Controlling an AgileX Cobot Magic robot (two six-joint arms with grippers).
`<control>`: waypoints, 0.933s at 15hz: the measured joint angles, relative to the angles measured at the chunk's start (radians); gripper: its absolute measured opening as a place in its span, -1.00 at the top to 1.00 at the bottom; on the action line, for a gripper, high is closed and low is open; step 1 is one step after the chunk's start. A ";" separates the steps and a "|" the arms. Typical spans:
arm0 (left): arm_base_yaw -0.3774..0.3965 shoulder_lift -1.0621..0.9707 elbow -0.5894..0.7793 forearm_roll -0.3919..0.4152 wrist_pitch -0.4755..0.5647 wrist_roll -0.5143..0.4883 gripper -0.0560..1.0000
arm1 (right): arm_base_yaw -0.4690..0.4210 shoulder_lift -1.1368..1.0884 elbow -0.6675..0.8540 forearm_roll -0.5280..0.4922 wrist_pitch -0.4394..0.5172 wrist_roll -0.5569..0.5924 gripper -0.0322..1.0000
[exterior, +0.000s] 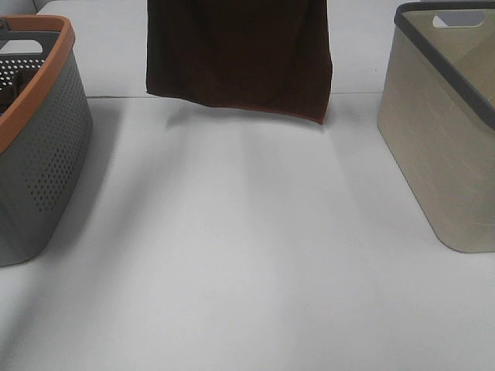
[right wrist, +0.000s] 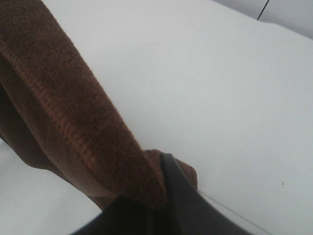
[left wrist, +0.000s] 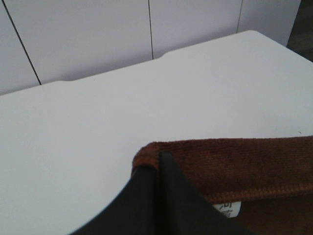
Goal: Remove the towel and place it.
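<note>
The dark brown towel (exterior: 238, 54) hangs spread out above the far middle of the white table (exterior: 247, 255), its lower hem clear of the surface. Both grippers are above the top edge of the exterior view and do not show there. In the left wrist view my left gripper (left wrist: 159, 164) is shut on one top corner of the towel (left wrist: 234, 166), with the small white label (left wrist: 227, 209) just below the hem. In the right wrist view my right gripper (right wrist: 164, 164) is shut on the other top corner of the towel (right wrist: 63, 112).
A grey perforated basket with an orange rim (exterior: 35, 147) stands at the left edge of the table. A beige basket with a dark grey rim (exterior: 448, 131) stands at the right. The towel's shadow falls on the table beneath it.
</note>
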State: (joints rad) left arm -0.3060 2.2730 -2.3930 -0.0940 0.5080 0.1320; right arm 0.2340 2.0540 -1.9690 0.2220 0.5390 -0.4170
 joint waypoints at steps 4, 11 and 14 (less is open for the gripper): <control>0.000 0.039 0.000 0.126 0.006 0.000 0.89 | 0.000 0.029 -0.007 -0.004 -0.048 0.000 0.94; -0.005 0.039 0.000 0.200 0.519 0.003 0.89 | 0.002 0.053 -0.007 0.006 0.318 0.000 0.94; -0.007 0.039 0.000 0.177 0.676 0.003 0.89 | 0.002 0.054 -0.007 0.018 0.425 0.000 0.94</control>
State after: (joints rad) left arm -0.3130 2.3120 -2.3930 0.0830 1.1840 0.1350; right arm 0.2360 2.1080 -1.9760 0.2400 0.9640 -0.4170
